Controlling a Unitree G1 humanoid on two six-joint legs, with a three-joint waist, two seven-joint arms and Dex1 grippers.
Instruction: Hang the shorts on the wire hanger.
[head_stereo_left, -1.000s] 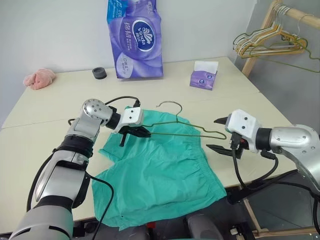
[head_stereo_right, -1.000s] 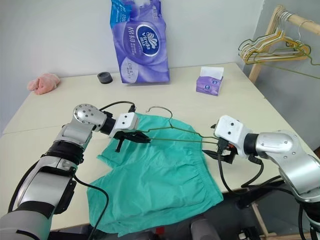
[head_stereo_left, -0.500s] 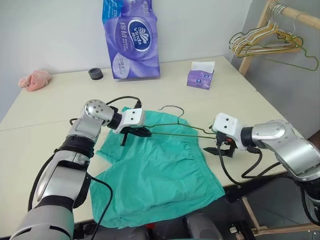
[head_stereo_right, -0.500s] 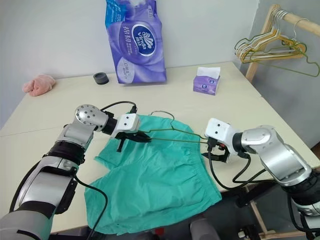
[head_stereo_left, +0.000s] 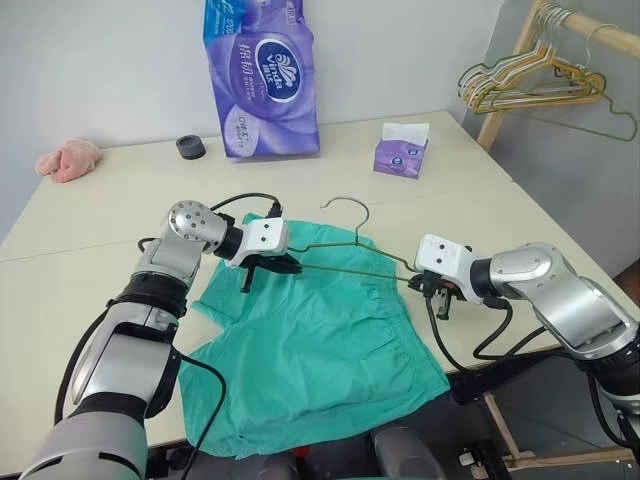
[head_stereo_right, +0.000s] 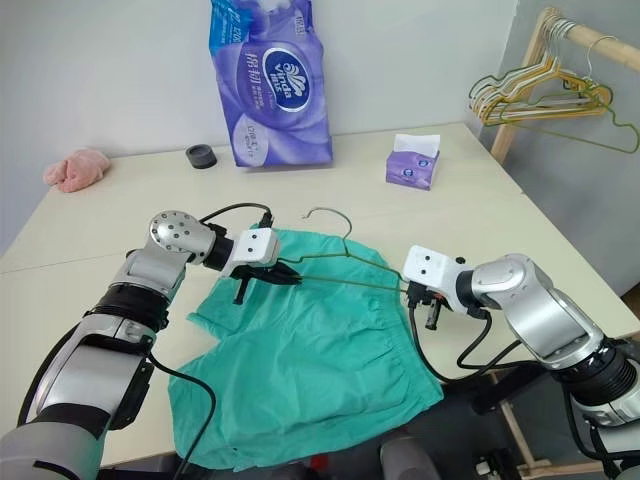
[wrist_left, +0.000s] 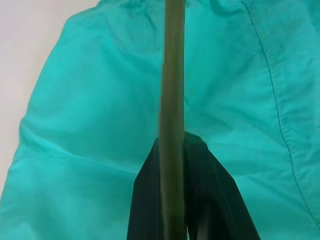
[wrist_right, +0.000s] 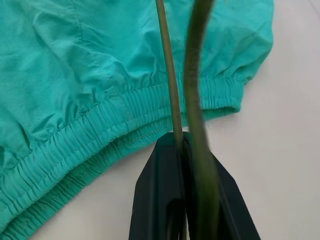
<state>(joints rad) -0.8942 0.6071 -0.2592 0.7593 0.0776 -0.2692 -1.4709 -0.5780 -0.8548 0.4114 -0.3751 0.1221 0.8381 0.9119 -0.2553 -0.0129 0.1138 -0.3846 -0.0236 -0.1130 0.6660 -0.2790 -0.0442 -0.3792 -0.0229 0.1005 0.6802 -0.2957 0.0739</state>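
Counter (head_stereo_left: 120, 200): pale cream top that carries everything here; a seam runs across it near its middle.
Shorts (head_stereo_left: 320, 350): teal-green, spread flat on the near half of the counter between the two arms. The gathered waistband lies toward the right arm, and the lower hem hangs over the near edge.
Tissue pack (head_stereo_left: 262, 75): tall purple bag of rolls standing upright at the far side of the counter, against the wall.
Rail with hangers (head_stereo_left: 530, 85): wooden rail off the counter's far right corner, carrying a bunch of gold and green hangers.
Wire hanger (head_stereo_left: 350, 262): thin olive-green wire held just above the shorts, stretched between the two arms, with its hook curving up toward the far side of the counter.
Left gripper (head_stereo_left: 283, 265): black fingers pinched together on the hanger's left end, over the shorts. In the left wrist view the wire (wrist_left: 172, 100) runs straight out from between them (wrist_left: 145, 200).
Right gripper (head_stereo_right: 428, 305): fingers clamped on the hanger's right corner, just beside the waistband end of the shorts. In the right wrist view two strands of the wire (wrist_right: 197, 90) pass between the closed fingers (wrist_right: 155, 200), above the elastic edge (wrist_right: 100, 125).
Pink cloth (head_stereo_left: 68, 158): small crumpled lump at the far left of the counter.
Tissue box (head_stereo_left: 402, 150): small purple box at the far right, a white sheet sticking up.
Black ring (head_stereo_left: 190, 146): small dark roll just left of the tissue pack.
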